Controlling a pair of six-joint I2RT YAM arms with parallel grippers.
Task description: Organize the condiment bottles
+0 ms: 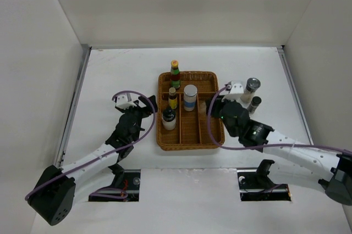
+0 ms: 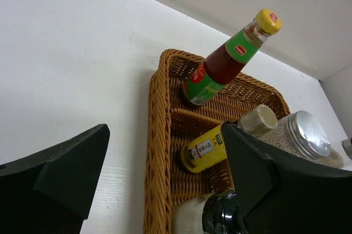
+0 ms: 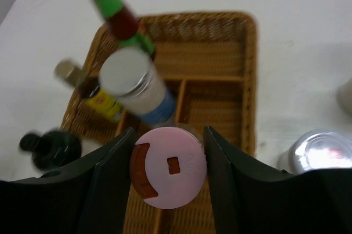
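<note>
The white table (image 1: 121, 69) is carrying a brown wicker tray (image 1: 190, 132) at its middle. The left pincer (image 1: 149, 105) is hovering just beside the tray's left rim, jaws standing wide and holding nothing. The right pincer (image 3: 169, 135) is gripping the pink-lidded jar (image 3: 168, 176) by its lid above the tray's right side; whether the jar is touching the tray floor cannot be told. The green-labelled yellow-capped bottle (image 1: 175, 74) is standing in the far left compartment. The blue-banded white-capped jar (image 1: 190, 96), a dark sauce bottle (image 1: 169, 117) and a yellow-labelled bottle (image 1: 172, 98) are standing nearer. A silver-topped glass shaker (image 1: 252, 87) and a smaller shaker (image 1: 254, 104) are waiting on the table right of the tray.
</note>
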